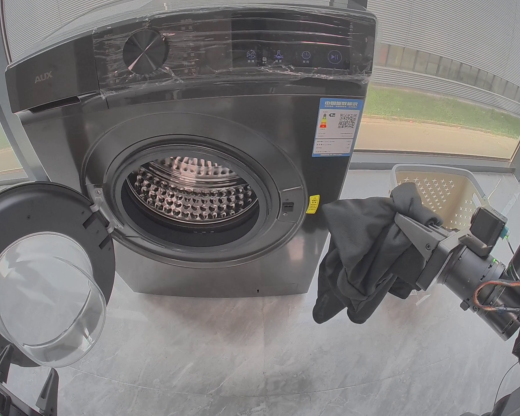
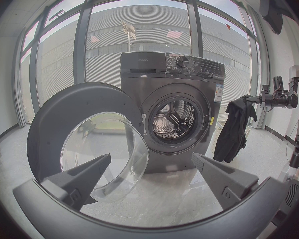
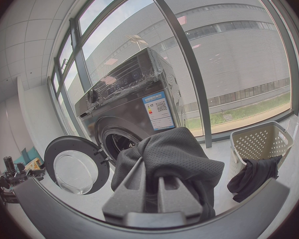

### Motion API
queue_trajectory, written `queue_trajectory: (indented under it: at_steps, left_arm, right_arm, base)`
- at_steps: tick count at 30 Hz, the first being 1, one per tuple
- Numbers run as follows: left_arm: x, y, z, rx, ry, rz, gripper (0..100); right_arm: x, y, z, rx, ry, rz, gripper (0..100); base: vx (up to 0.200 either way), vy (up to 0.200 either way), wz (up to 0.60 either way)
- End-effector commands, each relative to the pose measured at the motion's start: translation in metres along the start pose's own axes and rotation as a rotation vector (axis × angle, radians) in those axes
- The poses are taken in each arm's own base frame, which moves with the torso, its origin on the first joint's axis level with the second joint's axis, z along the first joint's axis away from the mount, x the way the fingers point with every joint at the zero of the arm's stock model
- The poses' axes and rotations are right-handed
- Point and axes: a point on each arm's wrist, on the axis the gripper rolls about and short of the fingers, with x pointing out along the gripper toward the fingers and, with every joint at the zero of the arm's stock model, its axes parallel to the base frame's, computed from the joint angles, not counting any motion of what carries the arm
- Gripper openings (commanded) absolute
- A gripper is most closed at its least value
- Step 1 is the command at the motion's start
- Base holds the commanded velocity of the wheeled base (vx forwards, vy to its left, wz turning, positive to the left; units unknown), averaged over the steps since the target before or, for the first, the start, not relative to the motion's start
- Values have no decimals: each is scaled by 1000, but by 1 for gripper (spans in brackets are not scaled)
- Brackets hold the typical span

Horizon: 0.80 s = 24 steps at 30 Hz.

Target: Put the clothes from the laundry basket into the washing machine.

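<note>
the right gripper [image 1: 407,225] was clamped on a dark grey garment [image 1: 358,249]. it held the garment in the air to the right of the washing machine [image 1: 214,105] and in front of the laundry basket [image 1: 445,187]. the cloth hung from the pinch in loose folds, and its lowest end appeared to be clear of the floor [image 1: 242,348].

the garment looked like a light, limp knit with a fine mesh surface. it would likely droop, swing and drag rather than keep any shape. the hold was on a bunched fold near the top, which left a long tail below. a grasp nearer the middle of the bundle would probably leave less hanging.

the drum [image 1: 190,195] looked empty, and nothing lay between it and the garment. the main risk seemed to be the trailing end catching on the lower rim of the opening. the door [image 1: 40,273] stood swung wide to the left, out of the way. the left gripper [image 1: 26,377] sat low and near, just by the door, with its fingers apart and holding nothing. a second garment [image 3: 255,178], also dark, lay draped over the near rim of the basket.
</note>
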Motion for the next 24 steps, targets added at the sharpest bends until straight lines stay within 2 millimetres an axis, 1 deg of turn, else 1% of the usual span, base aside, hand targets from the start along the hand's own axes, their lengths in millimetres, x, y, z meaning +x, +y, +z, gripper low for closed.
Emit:
queue_trajectory:
  at_steps: [1,6,15,24]
  left_arm:
    - [0,0,-4,-1,-3,0,100]
    - [0,0,-4,-2,-5,1,100]
    - [0,0,-4,-2,-4,1,100]
    - [0,0,-4,-2,-3,0,100]
  right_arm:
    - [0,-1,0,-1,-1,-6,0]
    - [0,-2,0,1,-1,-8,0]
    - [0,-2,0,0,0,-8,0]
    - [0,-2,-2,0,7,-11,0]
  base:
    - [-200,0,0]
    - [-200,0,0]
    - [0,0,0]
    - [0,200,0]
